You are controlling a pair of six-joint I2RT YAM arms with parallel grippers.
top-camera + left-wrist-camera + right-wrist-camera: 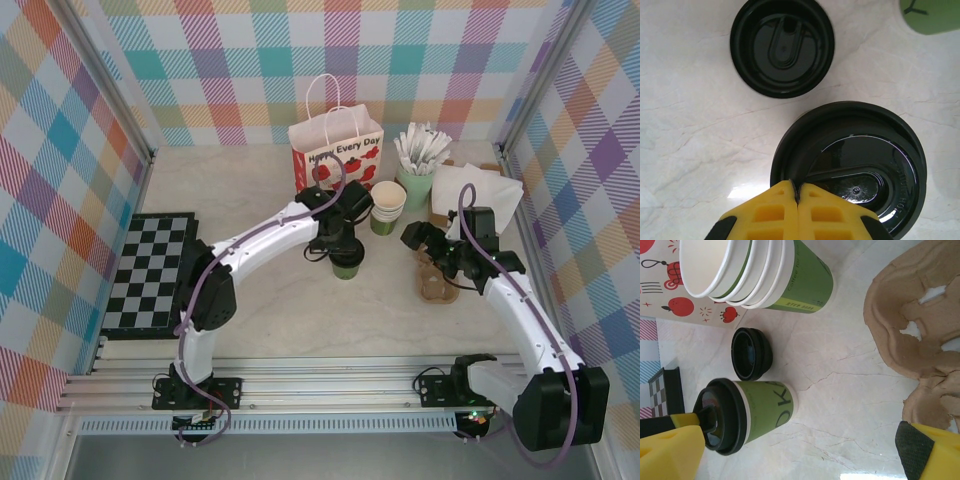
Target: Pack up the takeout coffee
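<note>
- Already the takeout coffee (347,264) wears its black lid and stands upright on the table (300,320), mid-scene in the top view; capping looks done or nearly so.
- The left gripper (796,194) has its jaws pressed together and grips nothing. Its tips rest on the lid's edge, at 8 o'clock in its wrist view.
- The right gripper (800,450) is spread wide and empty, above the pulp cup carrier (437,287), which lies at the coffee's 3 o'clock.
- Left to do, I judge: seat the cup in the carrier, and perhaps then load the paper gift bag (335,150) at 12 o'clock.
- The loose black lid (782,47) and stack of lidless cups (765,272) stand nearby, not needed.
</note>
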